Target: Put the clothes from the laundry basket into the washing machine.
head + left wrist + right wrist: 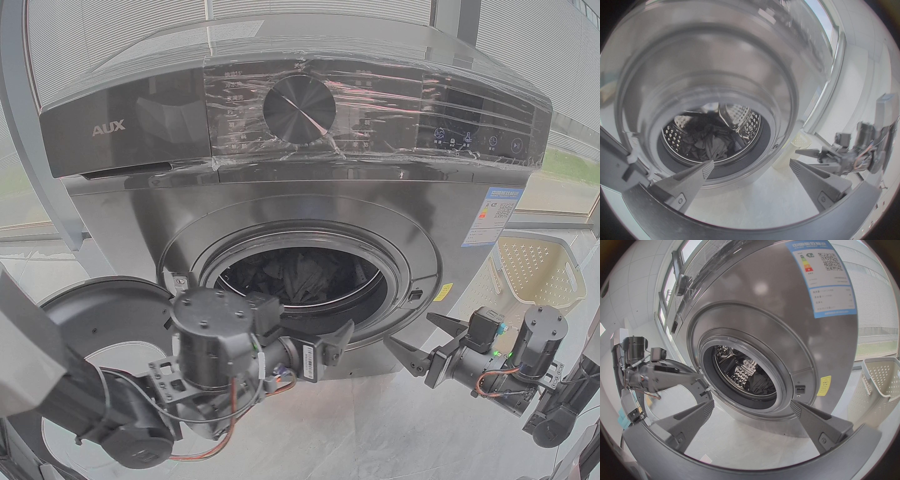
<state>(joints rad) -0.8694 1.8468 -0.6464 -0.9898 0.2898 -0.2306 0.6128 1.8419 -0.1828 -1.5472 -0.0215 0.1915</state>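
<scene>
I read the left gripper [749, 164] with its jaws spread wide and nothing between them, poised just in front of the lower rim of the washing machine [144, 206] opening, whose round door [100, 312] is swung open on the robot's left. The right gripper [409, 328] is likewise spread apart and empty, low in front of the machine's right half, near the cream perforated laundry basket [540, 269] that stands on the floor just beside the machine's right side. I see dark grey clothes [300, 275] lying bunched inside the perforated steel drum [737, 374].
</scene>
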